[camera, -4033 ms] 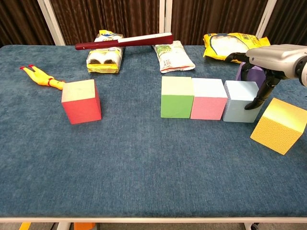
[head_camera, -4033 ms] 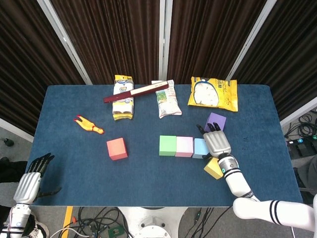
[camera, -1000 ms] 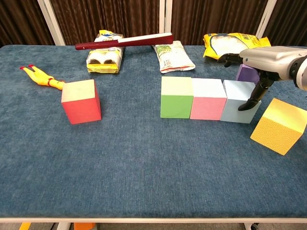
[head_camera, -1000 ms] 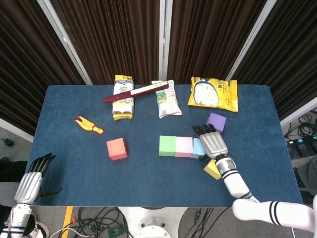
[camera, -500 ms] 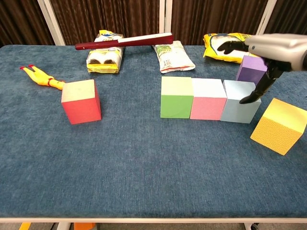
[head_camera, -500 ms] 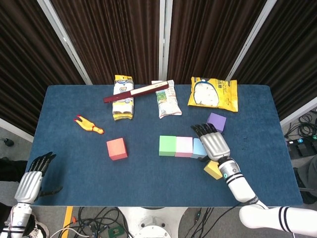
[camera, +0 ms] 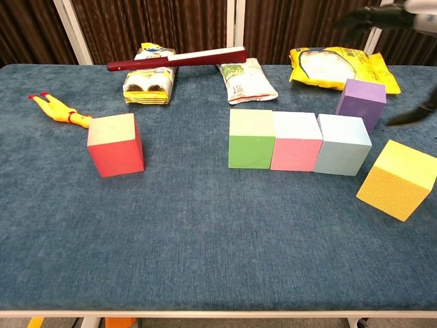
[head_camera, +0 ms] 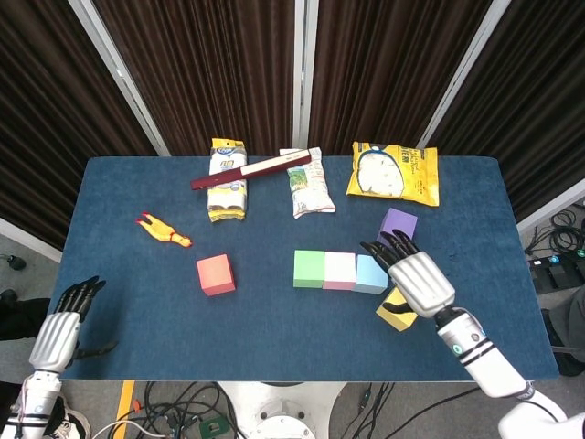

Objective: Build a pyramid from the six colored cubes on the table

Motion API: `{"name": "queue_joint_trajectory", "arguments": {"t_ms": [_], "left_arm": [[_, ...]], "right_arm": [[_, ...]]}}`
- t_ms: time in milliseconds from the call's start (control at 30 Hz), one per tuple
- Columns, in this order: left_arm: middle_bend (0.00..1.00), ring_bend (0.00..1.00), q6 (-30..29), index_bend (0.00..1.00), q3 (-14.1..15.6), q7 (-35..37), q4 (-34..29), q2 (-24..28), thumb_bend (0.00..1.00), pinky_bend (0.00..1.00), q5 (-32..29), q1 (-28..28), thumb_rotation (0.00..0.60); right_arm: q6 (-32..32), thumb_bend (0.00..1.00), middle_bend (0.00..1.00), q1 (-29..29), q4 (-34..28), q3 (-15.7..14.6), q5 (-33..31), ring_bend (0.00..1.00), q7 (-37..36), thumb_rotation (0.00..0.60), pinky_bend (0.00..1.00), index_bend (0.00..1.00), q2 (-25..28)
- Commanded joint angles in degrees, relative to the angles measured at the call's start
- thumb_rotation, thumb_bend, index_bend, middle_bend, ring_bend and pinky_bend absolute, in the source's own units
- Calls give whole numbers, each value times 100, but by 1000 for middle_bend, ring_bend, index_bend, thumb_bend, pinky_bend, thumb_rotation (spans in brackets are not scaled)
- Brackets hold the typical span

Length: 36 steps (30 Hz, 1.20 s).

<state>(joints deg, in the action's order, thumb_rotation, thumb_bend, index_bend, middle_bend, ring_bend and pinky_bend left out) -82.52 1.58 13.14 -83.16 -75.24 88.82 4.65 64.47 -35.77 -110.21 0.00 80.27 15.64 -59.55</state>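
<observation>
My right hand (head_camera: 420, 279) hangs raised over the counter (head_camera: 137, 293) with nothing in it, fingers spread, above the yellow cube (head_camera: 397, 311) near the front right corner. Just beyond my fingertips sits the purple cube (head_camera: 398, 225). The green cube (head_camera: 309, 268), pink cube (head_camera: 339, 271) and light blue cube (head_camera: 370, 273) stand touching in a row mid-counter; the red cube (head_camera: 215, 274) sits apart toward the left. My left hand (head_camera: 57, 335) hovers off the front left corner, fingers apart, holding nothing.
</observation>
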Motion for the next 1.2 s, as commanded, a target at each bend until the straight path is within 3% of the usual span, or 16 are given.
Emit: {"name": "queue_joint_trajectory", "arguments": {"t_ms": [33, 300, 700, 1200], "left_arm": [[29, 0, 15, 93, -25, -120, -109, 30, 0, 41, -35, 15, 600], [29, 0, 45, 93, -94, -540, -415, 44, 0, 41, -165, 32, 600], [29, 0, 87, 93, -104, -680, -470, -27, 0, 41, -219, 47, 600], [29, 0, 75, 93, -92, -642, -407, -68, 0, 41, -205, 42, 600]], "right_arm": [[-52, 0, 154, 189, 211, -264, 536, 0, -345, 600, 0, 0, 278], [-215, 0, 182, 237, 802, -465, 1231, 0, -319, 600, 0, 0, 247], [-406, 0, 258, 219, 933, -522, 1799, 0, 232, 600, 0, 0, 206], [-806, 0, 275, 216, 1042, -478, 1736, 0, 633, 600, 0, 0, -74]]}}
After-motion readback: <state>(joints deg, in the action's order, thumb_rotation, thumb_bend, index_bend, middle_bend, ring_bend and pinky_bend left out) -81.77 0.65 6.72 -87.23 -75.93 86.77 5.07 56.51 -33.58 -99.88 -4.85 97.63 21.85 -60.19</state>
